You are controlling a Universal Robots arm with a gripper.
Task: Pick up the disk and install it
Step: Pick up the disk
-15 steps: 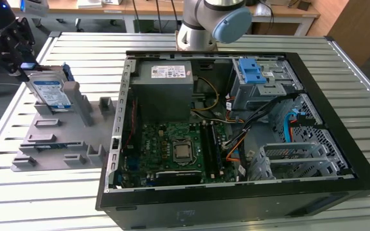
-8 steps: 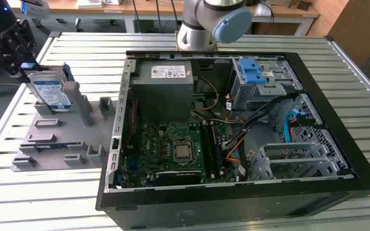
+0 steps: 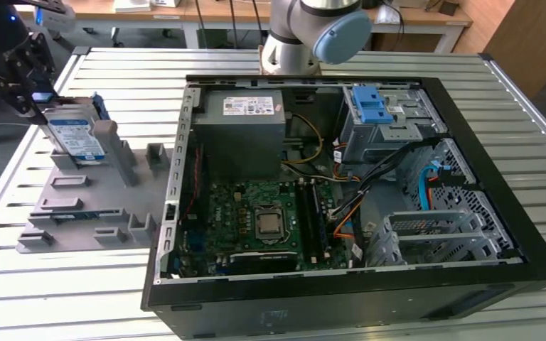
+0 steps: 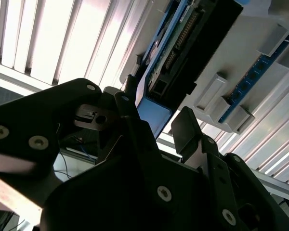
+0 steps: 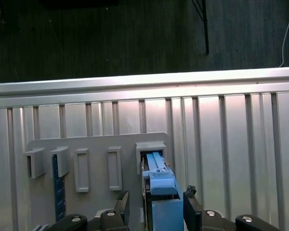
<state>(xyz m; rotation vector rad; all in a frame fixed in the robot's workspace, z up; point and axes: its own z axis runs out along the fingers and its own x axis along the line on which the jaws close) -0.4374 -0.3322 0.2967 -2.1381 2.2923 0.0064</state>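
The arm [image 3: 287, 50] is smooth silver-grey tubing, with a pale blue round cap [image 3: 341, 35] on its joint. The gripper [image 4: 156, 113] is matt black and blocky, its linked plates dotted with small silver screws [image 4: 164, 193].

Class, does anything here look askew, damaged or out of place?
Nothing stands out. The disk stands on edge in its grey holder; the gripper has fingers either side of it; nothing looks spilled or damaged.

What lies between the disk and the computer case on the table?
A bare part of the grey holder, with empty slots, lies between the disk and the case; the exterior view shows it.
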